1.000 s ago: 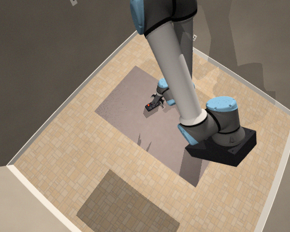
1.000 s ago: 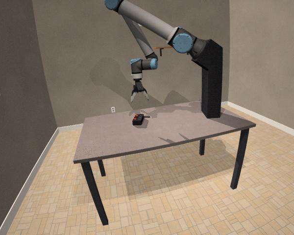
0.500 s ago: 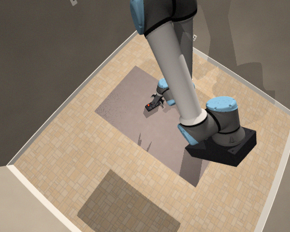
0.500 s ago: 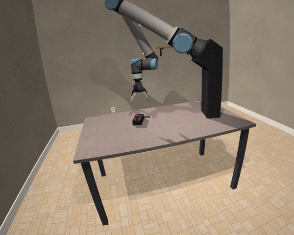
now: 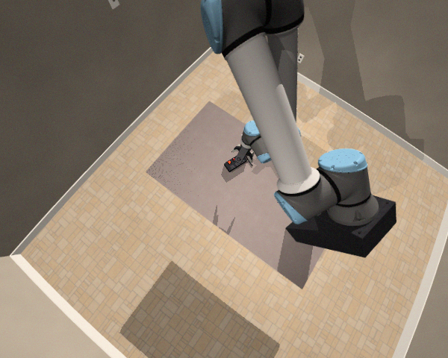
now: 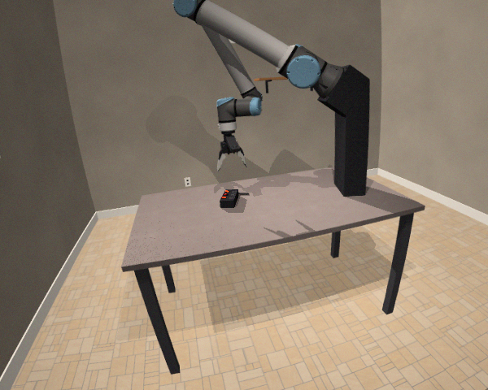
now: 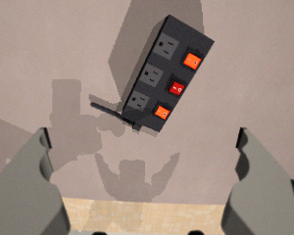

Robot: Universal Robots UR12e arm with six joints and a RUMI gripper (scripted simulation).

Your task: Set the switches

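Observation:
A black power strip (image 7: 163,74) lies right way up on the grey table, with three sockets and three switches facing up. Its short cable stub (image 7: 105,109) leaves the lower-left end. The switch farthest from the cable (image 7: 192,61) and the one nearest the cable (image 7: 162,113) glow bright orange. The middle switch (image 7: 176,88) is darker red. My gripper (image 7: 144,129) is open and empty, well above the table and a little off to the cable side of the strip. The strip also shows in the exterior view (image 6: 228,197) below the gripper (image 6: 231,162), and in the top view (image 5: 233,163).
The arm's black pedestal (image 6: 350,130) stands on the table's far right corner. The table edge and tiled floor show at the bottom of the wrist view (image 7: 142,217). The table (image 6: 261,214) carries nothing else.

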